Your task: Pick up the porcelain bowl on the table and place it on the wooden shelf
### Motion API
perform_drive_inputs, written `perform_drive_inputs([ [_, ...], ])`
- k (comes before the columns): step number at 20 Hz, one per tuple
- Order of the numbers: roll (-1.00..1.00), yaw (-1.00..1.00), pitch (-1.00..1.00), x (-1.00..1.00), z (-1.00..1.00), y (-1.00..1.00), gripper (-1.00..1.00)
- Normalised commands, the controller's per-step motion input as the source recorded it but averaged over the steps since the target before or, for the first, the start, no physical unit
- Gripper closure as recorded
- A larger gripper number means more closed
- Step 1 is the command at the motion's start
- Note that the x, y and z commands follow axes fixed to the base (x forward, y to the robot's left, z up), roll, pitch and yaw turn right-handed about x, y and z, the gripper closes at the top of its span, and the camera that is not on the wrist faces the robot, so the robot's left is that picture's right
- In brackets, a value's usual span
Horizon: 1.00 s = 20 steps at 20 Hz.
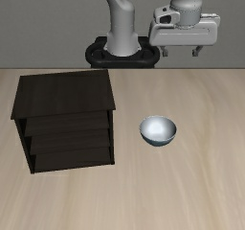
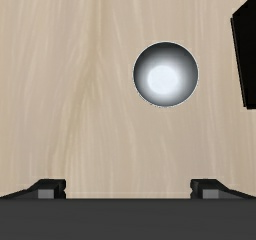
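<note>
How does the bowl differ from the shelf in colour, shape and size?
The bowl is pale and glossy; the shelf is dark brown and dull. The bowl is round; the shelf is a box with flat boards. The bowl is much smaller and lower than the shelf. Both stand upright on the table, apart.

Bare table [image 1: 196, 191] rings the bowl [image 1: 158, 130]; shelf [image 1: 65, 119] stands apart

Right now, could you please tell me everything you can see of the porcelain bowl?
The porcelain bowl is round and glossy white-grey, with a bright highlight inside. It stands upright and empty on the table, to the exterior view's right of the dark shelf, apart from it; nothing else touches it.
</note>
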Motion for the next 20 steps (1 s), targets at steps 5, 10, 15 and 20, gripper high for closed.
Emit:
perform_drive_inputs([
  [5,0.0,0.0,0.0,1.0,0.0,0.0,-1.0],
  [10,0.0,0.0,0.0,0.4,-0.2,0.0,-1.0],
  [15,0.0,0.0,0.0,0.0,-1.0,0.0,-1.0],
  [20,0.0,0.0,0.0,0.0,-1.0,0.0,-1.0],
])
